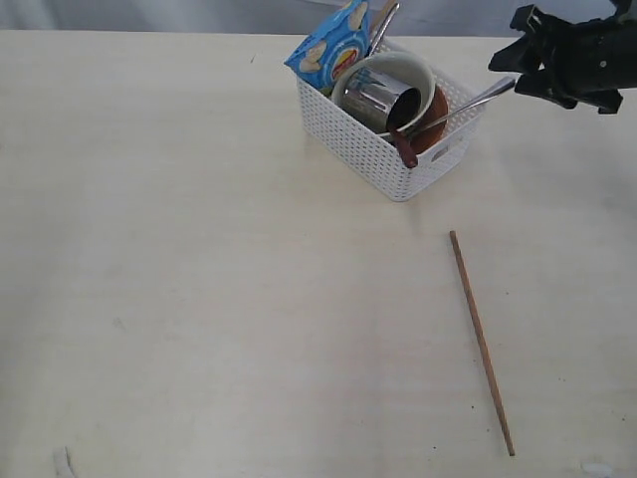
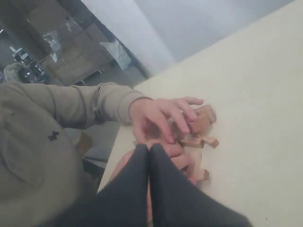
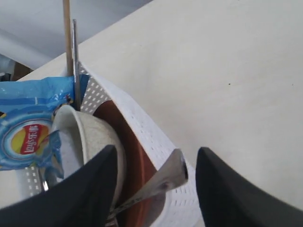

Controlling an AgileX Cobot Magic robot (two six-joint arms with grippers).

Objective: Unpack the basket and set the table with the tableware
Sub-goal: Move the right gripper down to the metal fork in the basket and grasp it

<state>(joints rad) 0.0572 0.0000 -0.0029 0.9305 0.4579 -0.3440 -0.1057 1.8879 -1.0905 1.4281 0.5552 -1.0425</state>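
Chopstick: nearest to me in the exterior view, one wooden chopstick [image 1: 482,344] lies flat on the table [image 1: 199,299], alone, well apart from the basket.
Basket: the white basket [image 1: 368,149] stands on the far part of the table, set at an angle, and it is full.
Bowl and cup: I see the cream bowl [image 1: 398,65] tipped on its side in the basket, with the steel cup [image 1: 383,98] lying inside it, mouth toward me.
Plate: the brown plate [image 1: 435,115] stands on edge between the bowl and the basket's wall.
Spoon: the red-brown spoon [image 1: 403,149] hangs over the basket's near rim.
Snack packet: the blue packet [image 1: 331,48] stands upright at the basket's far corner.
Steel handle: one steel handle [image 1: 478,103] sticks out over the rim toward my right arm; I cannot tell whether it is the fork or the knife.
Right gripper: the right gripper [image 3: 158,156] is partly open, and the handle's end sits between its fingers [image 3: 90,189], not pinched.
Left gripper: the left gripper [image 2: 149,147] has its fingers pressed together with nothing between them.
Beyond the left gripper: a person's hand [image 2: 161,118] rests on small wooden blocks [image 2: 201,120] at a table edge.
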